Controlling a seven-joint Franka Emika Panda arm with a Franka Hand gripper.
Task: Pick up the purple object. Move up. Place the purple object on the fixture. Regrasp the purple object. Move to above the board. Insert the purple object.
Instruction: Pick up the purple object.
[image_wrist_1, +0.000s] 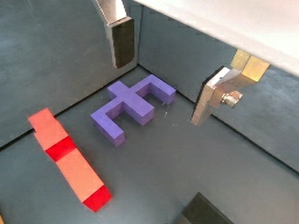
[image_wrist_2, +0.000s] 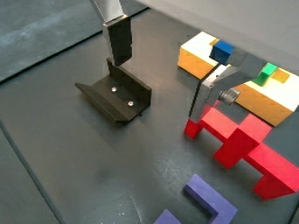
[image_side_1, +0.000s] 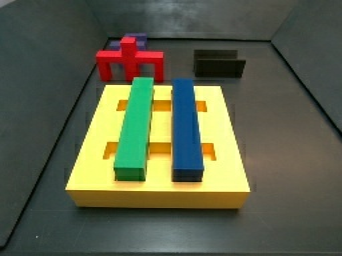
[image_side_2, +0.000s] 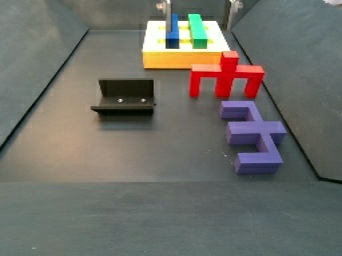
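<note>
The purple object (image_wrist_1: 131, 109) lies flat on the dark floor, apart from everything else; a side view shows it (image_side_2: 251, 135) in front of the red piece. My gripper (image_wrist_1: 163, 74) hangs high above the floor, open and empty, with one finger (image_wrist_1: 121, 39) over the floor beyond the purple object. The black fixture (image_wrist_2: 117, 96) stands empty under the gripper (image_wrist_2: 163, 74), and shows in a side view (image_side_2: 124, 97). The yellow board (image_side_1: 96, 140) carries a green bar and a blue bar. Only the fingertips of the gripper (image_side_2: 201, 6) show at the top edge of a side view.
A red bridge piece (image_side_2: 225, 78) stands upright between the board (image_side_2: 160, 58) and the purple object. A green bar (image_side_1: 136, 125) and a dark-blue bar (image_side_1: 186, 125) lie in the board's slots. Dark walls close in the floor on all sides.
</note>
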